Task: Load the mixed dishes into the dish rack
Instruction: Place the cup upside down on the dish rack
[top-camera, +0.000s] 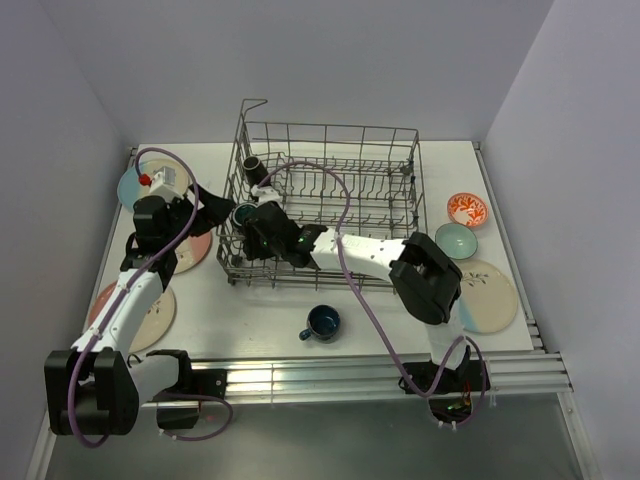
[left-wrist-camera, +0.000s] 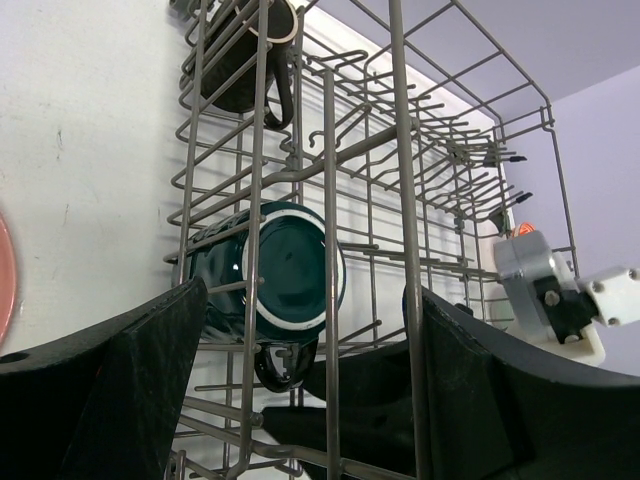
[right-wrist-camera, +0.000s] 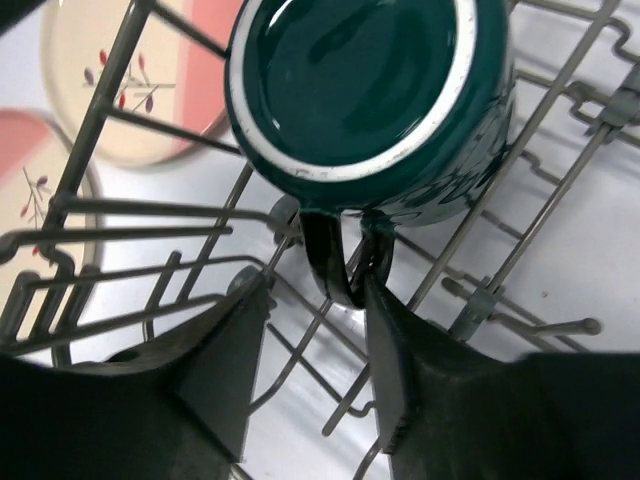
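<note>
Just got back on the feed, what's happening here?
The right tool is inside the dish rack at its near left corner, jaws parted around the handle of a teal mug resting there. The left tool hovers open just outside. A blue mug, plates and bowls sit on the table.

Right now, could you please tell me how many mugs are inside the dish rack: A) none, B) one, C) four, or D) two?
D: a dark mug sits at the back left of the dish rack and a dark teal mug lies near its front left corner, while a third mug stands outside it on the table.
</note>
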